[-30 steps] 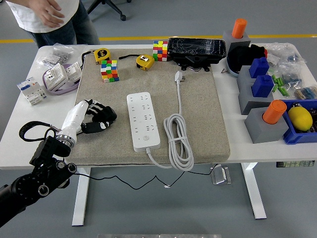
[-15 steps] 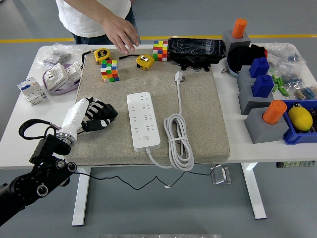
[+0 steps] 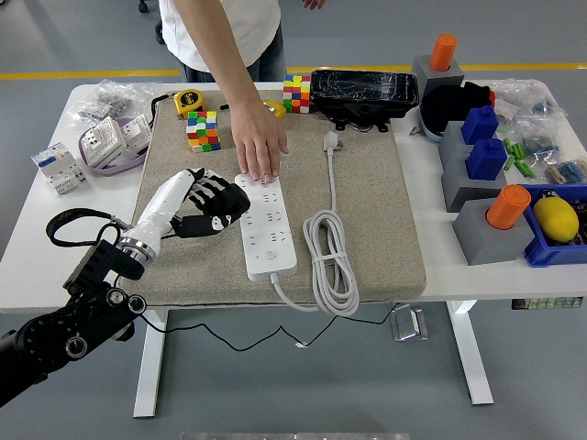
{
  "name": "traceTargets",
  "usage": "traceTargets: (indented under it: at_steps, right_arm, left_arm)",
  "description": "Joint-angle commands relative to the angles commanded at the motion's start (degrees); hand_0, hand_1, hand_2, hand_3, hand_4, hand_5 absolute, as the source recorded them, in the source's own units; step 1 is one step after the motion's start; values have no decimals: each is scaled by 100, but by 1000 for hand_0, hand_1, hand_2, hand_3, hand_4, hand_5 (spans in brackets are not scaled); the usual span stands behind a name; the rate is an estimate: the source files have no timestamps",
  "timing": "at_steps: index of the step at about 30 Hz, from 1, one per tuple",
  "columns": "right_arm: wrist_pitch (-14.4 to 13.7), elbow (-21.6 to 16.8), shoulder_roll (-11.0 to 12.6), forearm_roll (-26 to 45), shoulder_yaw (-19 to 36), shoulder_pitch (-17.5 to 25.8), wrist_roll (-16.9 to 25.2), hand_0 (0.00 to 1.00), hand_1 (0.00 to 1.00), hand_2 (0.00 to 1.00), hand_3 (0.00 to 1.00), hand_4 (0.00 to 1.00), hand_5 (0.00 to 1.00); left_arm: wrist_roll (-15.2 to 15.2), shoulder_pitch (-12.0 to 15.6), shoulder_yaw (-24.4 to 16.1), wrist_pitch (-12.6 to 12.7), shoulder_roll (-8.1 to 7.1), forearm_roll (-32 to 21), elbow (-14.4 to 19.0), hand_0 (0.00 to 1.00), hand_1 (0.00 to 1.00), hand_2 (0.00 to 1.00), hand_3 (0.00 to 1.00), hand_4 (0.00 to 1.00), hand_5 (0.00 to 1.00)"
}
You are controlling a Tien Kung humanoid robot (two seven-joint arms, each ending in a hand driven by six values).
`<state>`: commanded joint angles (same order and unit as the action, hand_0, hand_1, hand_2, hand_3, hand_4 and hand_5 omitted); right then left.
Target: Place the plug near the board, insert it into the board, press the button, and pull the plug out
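A white power strip [image 3: 267, 227] lies lengthwise on the beige mat [image 3: 367, 211]. Its white plug [image 3: 330, 141] rests on the mat to the upper right, apart from the strip, and the cord runs down into a coil [image 3: 331, 261]. My left hand [image 3: 218, 203] is low just left of the strip, fingers loosely curled, holding nothing. A person at the far side reaches down, with one hand [image 3: 259, 144] pressing on the strip's top end. My right arm is out of view.
Two colour cubes [image 3: 203, 130] [image 3: 295, 93], two yellow tape measures [image 3: 187, 101] and a black box [image 3: 363, 92] sit along the mat's far edge. Grey blocks with blue and orange pegs [image 3: 481, 174] crowd the right side. White switch parts [image 3: 87, 151] lie at left.
The person's hand came down from the far edge onto the top of the strip. My left hand moved right and slightly up, closer to the strip.
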<state>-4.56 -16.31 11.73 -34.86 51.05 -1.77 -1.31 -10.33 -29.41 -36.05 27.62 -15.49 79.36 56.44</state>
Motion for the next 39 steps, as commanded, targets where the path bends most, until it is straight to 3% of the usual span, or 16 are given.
traceTargets:
  at_steps: [8,24,39]
  right_arm:
    - [0,-2,7,13,-24,7,-1,612,644,653,555,952,501]
    - [-3,-37,6,-19,-3,2,2,614,644,653,555,951,500]
    - [0,-41,3,-30,13,-4,4,612,645,653,555,951,500]
  left_arm:
    - [-92,-177,399,25,86,23,-317,364,379,460,548,700,2]
    - [-173,-244,509,141,194,38,-647,373,383,465,549,704,2]
    - [-194,-247,531,95,124,151,-681,384,389,469,548,702,2]
